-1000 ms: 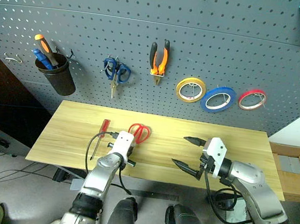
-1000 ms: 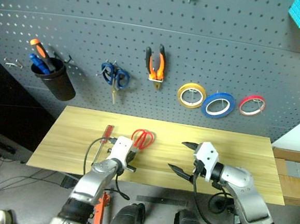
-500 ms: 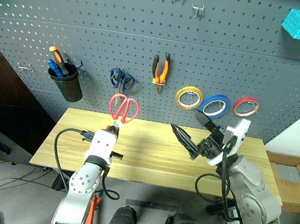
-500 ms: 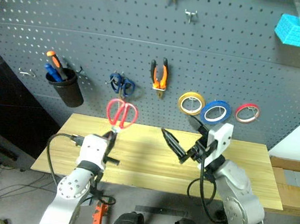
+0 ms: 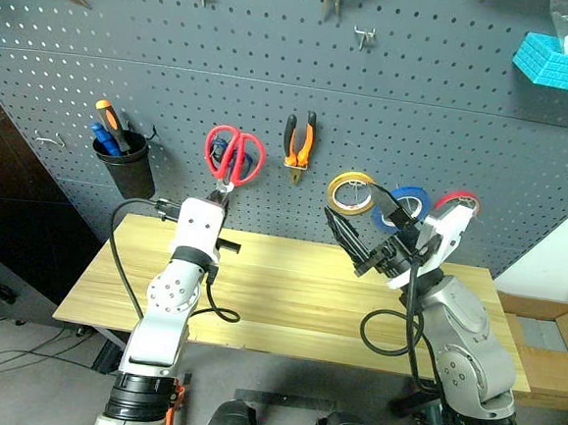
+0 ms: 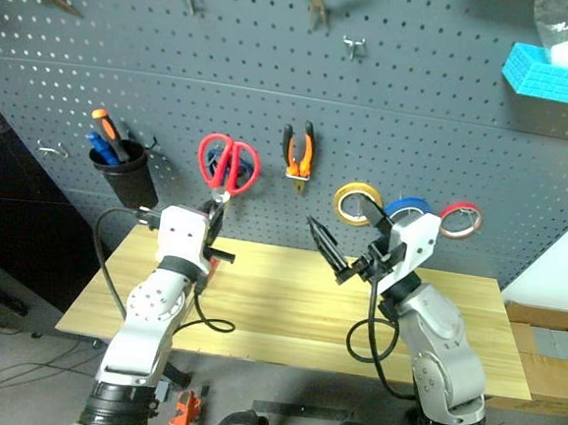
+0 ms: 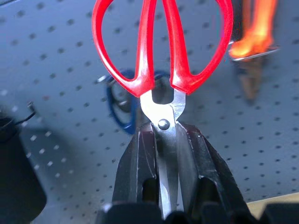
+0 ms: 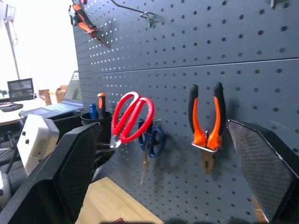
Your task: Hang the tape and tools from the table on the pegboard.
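Note:
My left gripper (image 5: 218,199) is shut on the steel blades of the red-handled scissors (image 5: 234,155). It holds them handles-up against the dark pegboard (image 5: 449,117). In the left wrist view the scissors (image 7: 161,51) rise from between the fingers (image 7: 135,158) and cover the hanging blue scissors (image 7: 119,109). The orange-and-black pliers (image 5: 299,143) hang just to the right. My right gripper (image 5: 352,218) is open and empty above the table (image 5: 288,292). It stands in front of the blue tape (image 5: 410,200), which hangs on the board partly hidden.
A yellow tape ring (image 5: 350,191) and a red tape ring (image 5: 454,201) hang on either side of the blue one. A black cup (image 5: 130,166) with handled tools hangs at the left. A teal basket (image 5: 561,62) sits high on the right. Bare hooks (image 5: 362,37) sit higher up.
My left gripper lifted the red scissors off the table up to the pegboard, turning them handles-up. My right gripper rose too and stayed open. The head view tilted upward.

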